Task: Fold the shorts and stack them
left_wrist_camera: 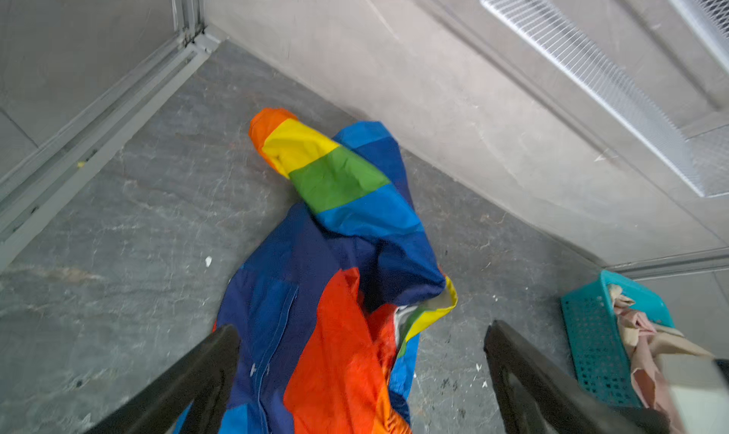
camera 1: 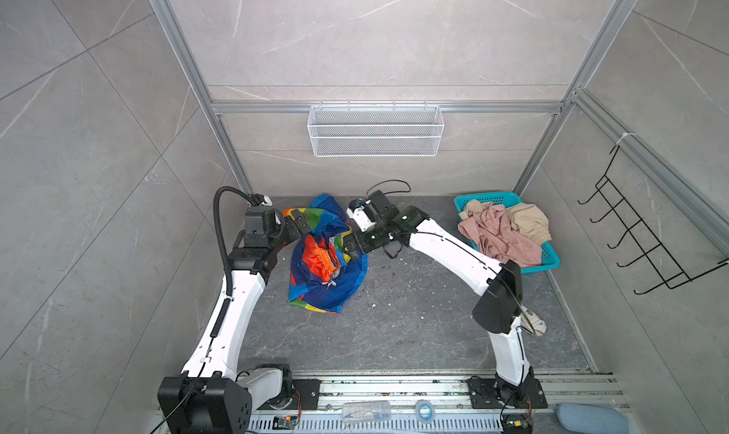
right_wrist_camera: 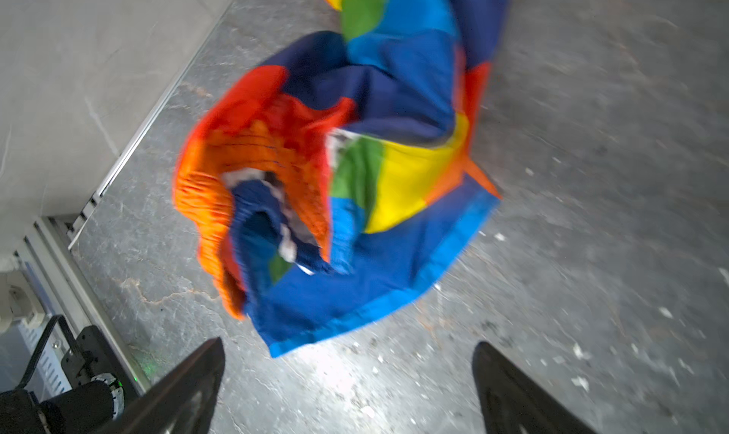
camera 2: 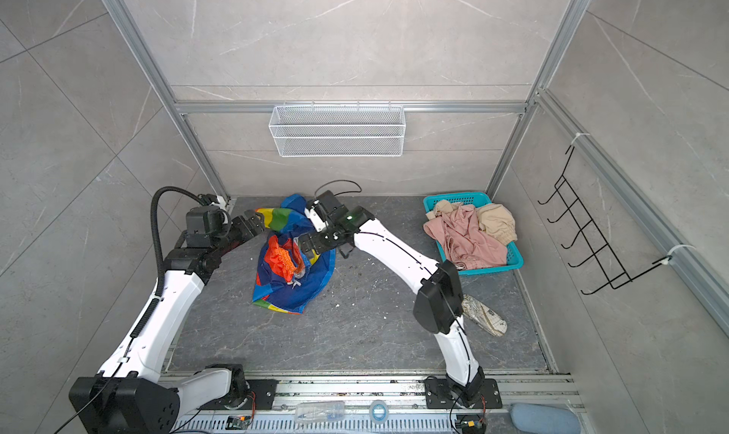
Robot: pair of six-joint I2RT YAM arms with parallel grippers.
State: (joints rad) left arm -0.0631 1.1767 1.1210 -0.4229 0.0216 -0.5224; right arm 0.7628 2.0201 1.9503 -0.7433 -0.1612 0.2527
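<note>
The crumpled shiny rainbow-striped shorts [camera 1: 323,262] lie on the dark grey stone worktop [camera 1: 414,313]. They are flanked by the left gripper [left_wrist_camera: 361,329] and the right gripper [right_wrist_camera: 349,343], both spread wide and empty. The dusty pink shorts [camera 1: 501,234] and beige shorts [camera 1: 528,221] fill the teal perforated plastic basket [camera 1: 552,258].

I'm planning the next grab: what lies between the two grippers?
The crumpled rainbow shorts lie between the left gripper and the right gripper, both open; both top views show it.
</note>
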